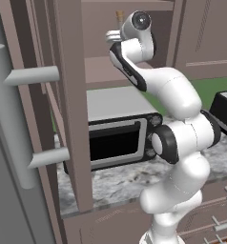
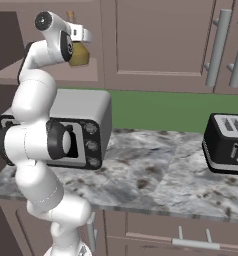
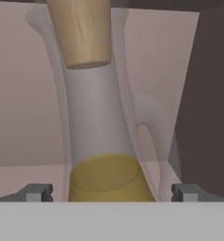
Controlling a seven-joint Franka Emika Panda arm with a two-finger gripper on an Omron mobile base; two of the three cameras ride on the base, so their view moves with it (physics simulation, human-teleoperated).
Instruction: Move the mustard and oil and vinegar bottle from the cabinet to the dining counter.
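Inside the cabinet (image 2: 141, 40), the upright bottle (image 3: 104, 141) is framed directly ahead between the fingers (image 3: 38, 193) of the spread gripper (image 3: 111, 195).

oil and vinegar bottle (image 3: 97, 117) between open fingers, cabinet (image 3: 212, 94) wall close beside

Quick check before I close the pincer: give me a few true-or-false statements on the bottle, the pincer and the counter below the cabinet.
1. The pincer is open, one fingertip on each side of the oil and vinegar bottle. True.
2. The bottle's tan stopper is missing. False: it sits in the neck.
3. The bottle holds olive-gold liquid. True.
4. The bottle already stands on the stone counter. False: it is up in the cabinet, at the pincer.
5. A black toaster stands on the counter. True.
6. The microwave hangs inside the cabinet. False: it sits on the counter below.
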